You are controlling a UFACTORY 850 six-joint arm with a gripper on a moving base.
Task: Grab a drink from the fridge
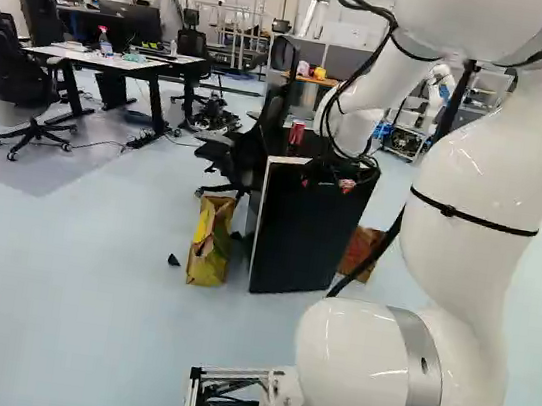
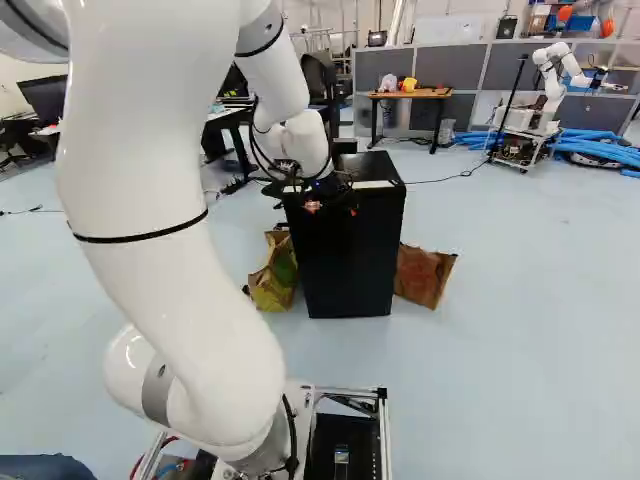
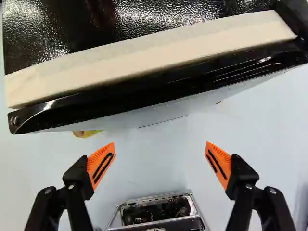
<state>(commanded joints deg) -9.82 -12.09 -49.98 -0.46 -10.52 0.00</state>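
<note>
the black fridge is seen close ahead of the gripper, its top edge faced. the fingers are spread wide apart. beyond them, a red can is seen upright on the fridge's top.

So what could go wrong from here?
The open hand is close to the top edge of the fridge and might bump it. A jolt could topple the red can on top. The yellow-patterned bag stands right beside the fridge, so a swinging door might catch it.
</note>
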